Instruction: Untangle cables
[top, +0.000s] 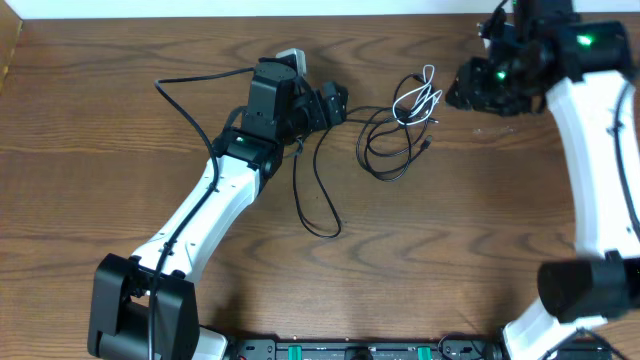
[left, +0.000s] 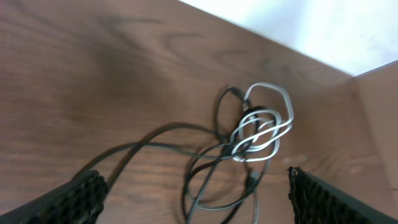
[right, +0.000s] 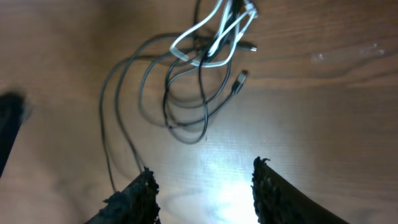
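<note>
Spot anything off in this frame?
Only the tangle: the white cable is looped into the coiled black cables, top centre of the overhead view. Nothing looks spilled or damaged.

Cables (top: 385, 135) on table (top: 100, 200), between left gripper (top: 335, 103) and right gripper (top: 462, 90)

One white cable (left: 267, 124); tangled black cables (left: 217, 151) uncountable.
</note>
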